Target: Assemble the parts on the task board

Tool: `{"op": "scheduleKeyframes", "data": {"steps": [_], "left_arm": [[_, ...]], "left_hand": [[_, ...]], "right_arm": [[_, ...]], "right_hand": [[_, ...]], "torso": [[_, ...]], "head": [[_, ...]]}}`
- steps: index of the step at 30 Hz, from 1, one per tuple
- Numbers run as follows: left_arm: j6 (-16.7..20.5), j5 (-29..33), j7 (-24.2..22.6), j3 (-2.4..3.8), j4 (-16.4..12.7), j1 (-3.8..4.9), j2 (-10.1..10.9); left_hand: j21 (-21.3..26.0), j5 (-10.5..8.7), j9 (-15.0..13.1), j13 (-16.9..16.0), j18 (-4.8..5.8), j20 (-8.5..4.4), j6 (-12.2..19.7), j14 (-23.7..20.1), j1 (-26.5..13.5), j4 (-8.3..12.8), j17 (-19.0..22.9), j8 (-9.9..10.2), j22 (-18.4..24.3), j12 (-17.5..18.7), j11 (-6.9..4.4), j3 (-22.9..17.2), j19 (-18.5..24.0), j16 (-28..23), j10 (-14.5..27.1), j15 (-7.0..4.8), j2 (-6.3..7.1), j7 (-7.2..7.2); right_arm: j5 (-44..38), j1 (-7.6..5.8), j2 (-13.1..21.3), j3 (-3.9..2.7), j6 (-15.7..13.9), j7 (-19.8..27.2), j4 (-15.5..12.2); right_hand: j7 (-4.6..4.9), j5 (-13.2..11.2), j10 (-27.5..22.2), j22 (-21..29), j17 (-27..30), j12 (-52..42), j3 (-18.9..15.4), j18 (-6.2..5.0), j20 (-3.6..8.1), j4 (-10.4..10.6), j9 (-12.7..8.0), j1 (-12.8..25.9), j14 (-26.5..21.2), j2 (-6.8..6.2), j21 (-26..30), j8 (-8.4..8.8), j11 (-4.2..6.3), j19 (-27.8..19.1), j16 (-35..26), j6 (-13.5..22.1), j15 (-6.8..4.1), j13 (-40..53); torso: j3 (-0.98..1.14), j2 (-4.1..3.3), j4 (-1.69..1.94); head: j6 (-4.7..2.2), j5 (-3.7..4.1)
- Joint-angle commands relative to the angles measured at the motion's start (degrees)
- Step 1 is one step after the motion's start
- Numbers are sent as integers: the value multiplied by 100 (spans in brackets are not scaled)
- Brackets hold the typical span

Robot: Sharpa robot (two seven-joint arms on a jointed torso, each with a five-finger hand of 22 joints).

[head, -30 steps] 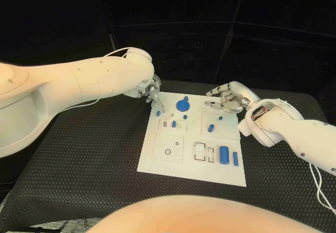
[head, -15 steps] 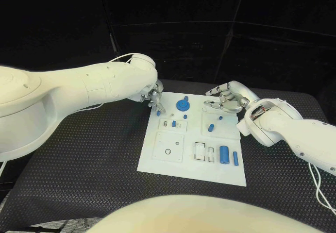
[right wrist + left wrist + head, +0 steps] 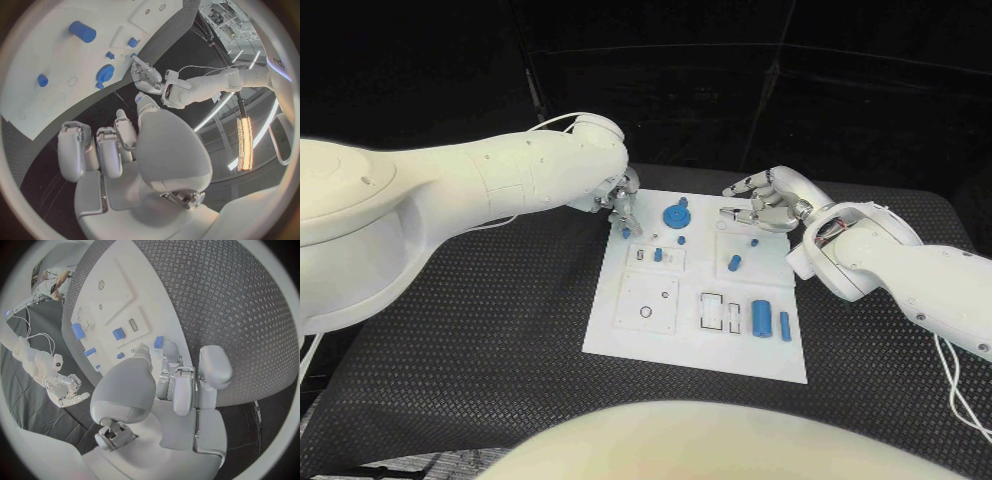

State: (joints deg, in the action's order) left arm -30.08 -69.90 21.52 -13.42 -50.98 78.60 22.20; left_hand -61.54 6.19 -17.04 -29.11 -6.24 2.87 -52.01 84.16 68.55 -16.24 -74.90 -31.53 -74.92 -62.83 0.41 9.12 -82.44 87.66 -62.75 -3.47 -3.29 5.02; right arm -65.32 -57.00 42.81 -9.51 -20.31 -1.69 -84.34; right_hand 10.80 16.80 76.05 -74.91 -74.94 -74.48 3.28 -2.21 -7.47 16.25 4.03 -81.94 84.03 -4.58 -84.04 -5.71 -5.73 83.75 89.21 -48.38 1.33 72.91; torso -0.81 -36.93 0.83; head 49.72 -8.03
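Your left hand (image 3: 613,195) reaches down, fingers close together, to a small blue part (image 3: 626,233) at the task board (image 3: 632,335) corner; I cannot tell if it holds it. Your right hand (image 3: 764,203) waits, curled and holding nothing. Next you need a careful pinch.

White task board (image 3: 629,330) carrying blue parts (image 3: 762,318) on a black desk (image 3: 473,330) with a raised diamond tread pattern; both arms white, each robot hand (image 3: 612,196) silver
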Motion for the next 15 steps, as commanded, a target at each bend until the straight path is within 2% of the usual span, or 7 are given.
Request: {"op": "scheduleKeyframes", "data": {"steps": [1,15], "left_arm": [[-54,-45,-59,5,22,3,-13],[-132,-45,-84,6,32,-4,-36]], "left_hand": [[20,-30,-8,10,71,17,52,460,93,49,-973,5,-4,-21,32,2,-26,30,25,41,6,3],[47,-22,-40,13,66,22,30,455,354,143,-963,-23,-13,-21,30,-49,-9,26,40,43,-105,1]], "right_arm": [[12,-10,-6,-3,-19,42,-6],[12,-10,-22,-3,-6,40,11]], "right_hand": [[1,32,-25,-132,-1351,-26,-22,-62,20,13,-3,53,545,11,24,-28,-2,-19,-14,40,-1,-7],[1,50,-26,-132,-1348,-29,-25,-62,20,11,-3,58,544,14,24,-30,-3,-19,-15,40,-1,-7]], "torso": [[1,2,2],[0,3,6]], "head": [[0,3],[24,0]]}}
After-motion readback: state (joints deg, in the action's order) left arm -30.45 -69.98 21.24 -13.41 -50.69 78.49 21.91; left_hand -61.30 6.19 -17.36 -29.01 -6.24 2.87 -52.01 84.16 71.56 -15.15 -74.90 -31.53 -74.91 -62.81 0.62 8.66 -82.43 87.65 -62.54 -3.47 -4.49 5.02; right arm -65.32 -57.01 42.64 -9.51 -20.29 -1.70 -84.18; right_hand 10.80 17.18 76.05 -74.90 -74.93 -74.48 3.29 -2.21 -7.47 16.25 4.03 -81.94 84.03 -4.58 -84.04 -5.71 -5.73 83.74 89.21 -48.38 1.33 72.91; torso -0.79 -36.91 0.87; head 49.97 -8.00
